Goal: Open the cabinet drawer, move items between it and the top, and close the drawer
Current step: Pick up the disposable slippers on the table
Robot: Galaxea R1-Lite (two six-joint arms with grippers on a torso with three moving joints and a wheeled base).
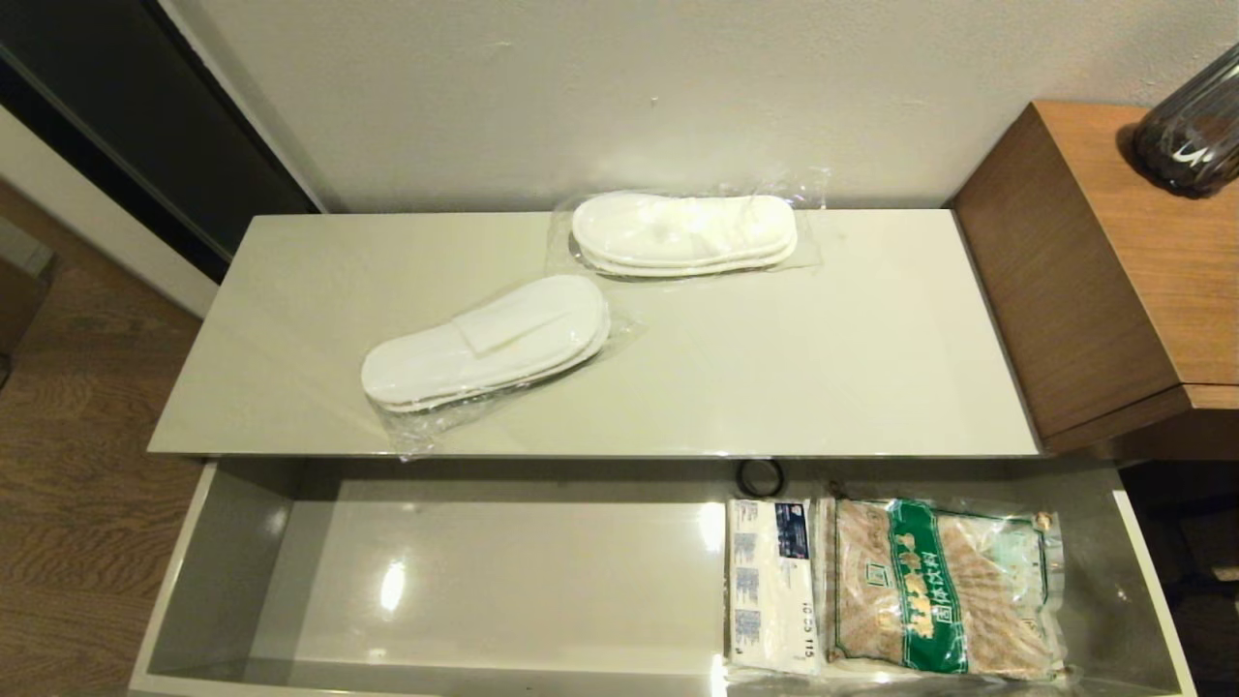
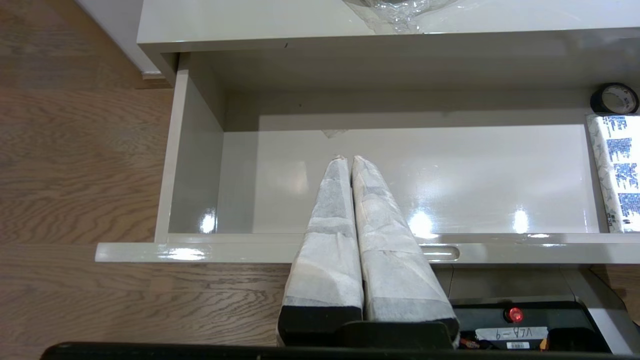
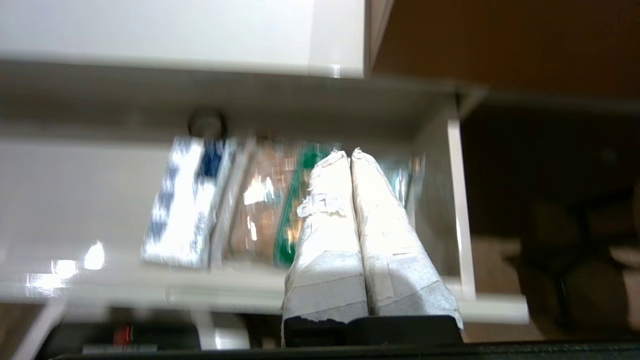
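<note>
The cabinet drawer [image 1: 232, 571] stands pulled out below the top [image 1: 823, 368]. Two bagged pairs of white slippers lie on the top, one near its front left [image 1: 484, 344] and one at the back [image 1: 682, 234]. In the drawer's right end lie the tissue pack [image 1: 770, 586] and the green-banded sachet bag [image 1: 939, 586]. My left gripper [image 2: 348, 159] is shut and empty in front of the drawer's left half. My right gripper [image 3: 349, 153] is shut and empty before the drawer's right end, in line with the sachet bag [image 3: 270, 210]. Neither gripper shows in the head view.
A black tape roll [image 1: 761, 477] sits at the back of the drawer, behind the tissue pack. A taller brown wood unit [image 1: 1103, 271] with a dark vase [image 1: 1193, 131] stands at the right. Wood floor [image 1: 68, 436] lies to the left.
</note>
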